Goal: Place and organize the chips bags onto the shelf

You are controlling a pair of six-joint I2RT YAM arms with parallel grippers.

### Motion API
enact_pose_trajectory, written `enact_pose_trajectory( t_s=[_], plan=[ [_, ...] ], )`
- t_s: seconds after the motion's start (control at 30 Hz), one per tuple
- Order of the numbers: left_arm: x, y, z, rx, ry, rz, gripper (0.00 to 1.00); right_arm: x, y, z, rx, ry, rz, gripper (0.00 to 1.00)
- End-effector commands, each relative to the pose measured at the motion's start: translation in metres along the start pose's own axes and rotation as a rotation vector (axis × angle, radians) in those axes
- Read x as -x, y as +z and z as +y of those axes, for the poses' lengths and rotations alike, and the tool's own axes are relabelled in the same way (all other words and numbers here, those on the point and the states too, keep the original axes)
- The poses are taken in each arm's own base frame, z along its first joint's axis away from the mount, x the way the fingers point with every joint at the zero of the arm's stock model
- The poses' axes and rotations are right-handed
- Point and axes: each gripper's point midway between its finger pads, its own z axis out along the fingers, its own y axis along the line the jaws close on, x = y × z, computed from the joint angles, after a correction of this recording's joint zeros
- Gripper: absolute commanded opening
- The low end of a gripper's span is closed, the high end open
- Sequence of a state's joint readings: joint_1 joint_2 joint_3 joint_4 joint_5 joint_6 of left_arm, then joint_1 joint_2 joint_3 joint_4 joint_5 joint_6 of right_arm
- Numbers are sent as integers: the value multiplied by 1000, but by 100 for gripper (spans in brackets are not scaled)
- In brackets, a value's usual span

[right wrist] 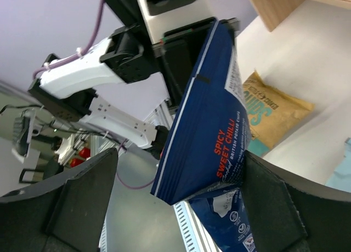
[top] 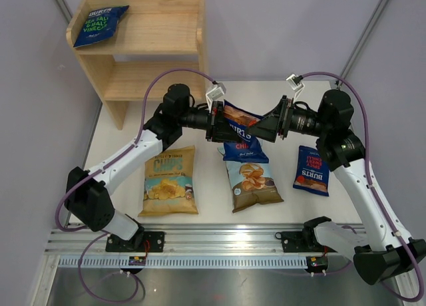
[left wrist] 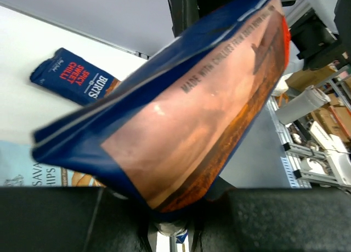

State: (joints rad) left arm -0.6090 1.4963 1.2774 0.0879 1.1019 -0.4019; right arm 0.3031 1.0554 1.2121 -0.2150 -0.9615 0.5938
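My left gripper (top: pixel 218 123) (left wrist: pixel 173 211) is shut on one edge of a dark-blue BURTS bag (top: pixel 241 130) (left wrist: pixel 181 115) and holds it above the table's middle. My right gripper (top: pixel 263 129) (right wrist: pixel 181 208) is open, its jaws wide apart around the bag's other end (right wrist: pixel 214 126). A second BURTS bag (top: pixel 100 25) lies on the left of the wooden shelf's (top: pixel 166 33) top tier. A third BURTS bag (top: pixel 312 170) (left wrist: pixel 74 76) lies on the table at the right. The yellow CHIPS bag (top: pixel 170 181) (right wrist: pixel 274 112) and the Cassava Chips bag (top: pixel 251 181) lie flat near the front.
The shelf stands at the table's back left, its lower tier (top: pixel 150 80) bare. Purple cables loop over both arms. Pale walls close in the table on the left, back and right. A metal rail (top: pixel 219 243) runs along the front edge.
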Motion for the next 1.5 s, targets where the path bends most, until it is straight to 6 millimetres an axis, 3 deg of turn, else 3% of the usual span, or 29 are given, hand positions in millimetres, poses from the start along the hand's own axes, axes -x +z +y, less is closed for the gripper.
enact_pose_trajectory(
  t_s=[0.0,0.13,0.23,0.43,0.5,0.57,0.6,0.63,0.67,0.73,0.93,0.97,1.03,1.17,1.3,1.33,1.4,1.43,1.47],
  plan=[
    [1,3,3,32,23,16,14,21,-1,1,-64,-62,-84,92],
    [5,3,-6,13,43,14,15,14,1,-22,-140,-57,-47,76],
    [5,2,-11,0,43,23,16,11,1,-28,-160,-72,-28,53],
    [0,-1,-20,-41,66,43,23,13,-3,-17,-142,-112,-18,18],
    [1,-1,-21,-46,71,42,28,17,-3,-15,-145,-96,-34,18],
    [5,-2,-23,-39,85,25,43,24,-3,-10,-136,-108,-63,15],
    [6,-2,-22,-23,86,16,57,27,-3,-8,-133,-101,-75,14],
    [11,-4,-20,15,98,-4,60,35,-4,-2,-125,-126,-109,13],
    [11,-5,-20,28,110,-11,71,39,-4,0,-126,-129,-129,8],
    [21,-10,-18,100,132,-52,99,49,-6,8,-122,-142,-170,4],
    [55,-40,1,389,158,-219,99,78,-15,23,-148,-182,-283,3],
    [65,-51,-9,431,157,-273,99,83,-16,24,-157,-190,-302,3],
    [81,-69,-2,544,162,-398,99,91,-19,30,-154,-202,-352,4],
    [100,-104,-12,652,76,-634,99,105,-24,49,-95,-217,-427,4],
    [107,-118,-36,578,23,-795,99,117,-30,69,-24,-206,-506,4],
    [117,-121,-57,504,61,-857,99,123,-32,78,4,-218,-540,4],
    [108,-119,-62,435,14,-889,99,126,-33,84,45,-181,-562,4],
    [114,-122,-79,370,49,-924,99,131,-36,92,75,-186,-588,4],
    [108,-120,-80,339,29,-924,99,133,-37,96,95,-179,-598,4]
  ],
)
